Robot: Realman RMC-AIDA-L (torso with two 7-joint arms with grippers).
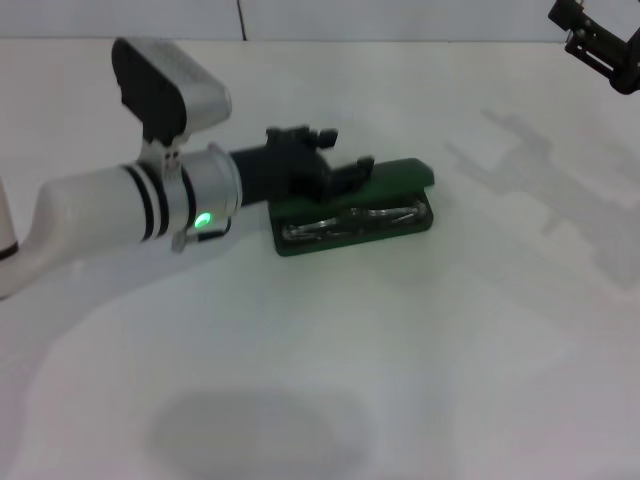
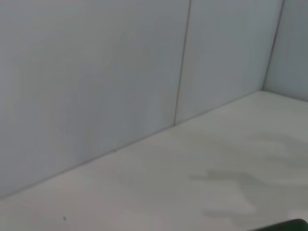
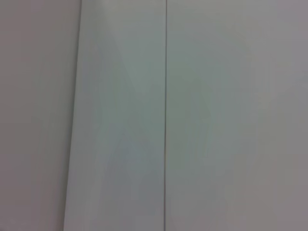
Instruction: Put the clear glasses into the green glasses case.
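Inside green glasses case point(image 1: 400, 176): clear glasses point(image 1: 352, 222)

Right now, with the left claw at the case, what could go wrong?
1. The left claw sits at the far edge of the green glasses case; any sideways pull may drag the case across the table.
2. The clear glasses lie inside the open case; if an arm sticks up, closing could pinch it.
The right claw is parked far off.

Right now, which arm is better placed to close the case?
Left. The left gripper is already at the green glasses case, where the clear glasses lie. The right gripper hangs far away.
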